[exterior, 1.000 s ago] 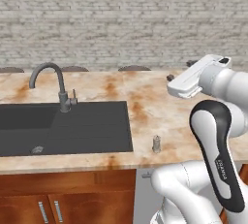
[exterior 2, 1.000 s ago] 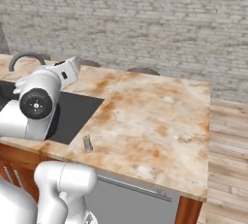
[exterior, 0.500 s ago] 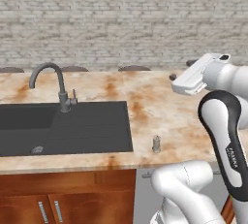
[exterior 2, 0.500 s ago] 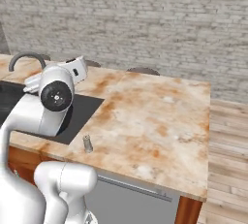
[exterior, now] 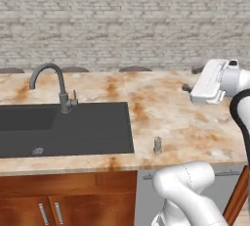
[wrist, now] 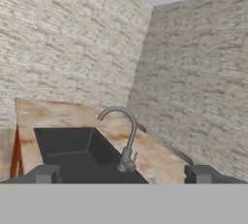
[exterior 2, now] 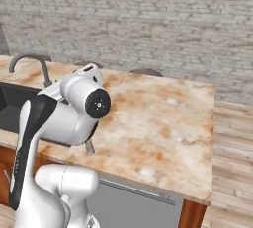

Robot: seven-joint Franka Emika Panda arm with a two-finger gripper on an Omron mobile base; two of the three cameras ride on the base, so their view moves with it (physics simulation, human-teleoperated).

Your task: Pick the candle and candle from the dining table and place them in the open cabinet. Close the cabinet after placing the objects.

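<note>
Hand view: gripper [wrist: 122,175] held level, looking along the dining table [exterior: 161,98] toward the curved faucet [wrist: 127,136] and dark sink [wrist: 72,145]. Fingertips [wrist: 47,173] spread as wide as they go, nothing between them. Aimed at brick wall and basin, not at any candle.

Left base view: short grey candle [exterior: 157,145] upright on the stone top, close to the front edge, just right of the sink corner. White hand raised over the right end of the counter, well apart from the candle and above it.

Right base view: same candle low beside the arm's big white link, partly hidden by it. Cannot tell whether link and candle touch.

Judged stage: approach not yet begun; nothing held, nothing stowed.

Risks, as judged:
- Large reorientation needed to point the fingers down; a wide swing of the forearm could sweep the candle off the near edge.
- Small, narrow target; off-centre descent likely to tip it or send it rolling toward the sink.
- Candle screened by the arm from one side; poor depth cue, possible closing on air.
- Near-edge position leaves little margin for a nudge.
</note>
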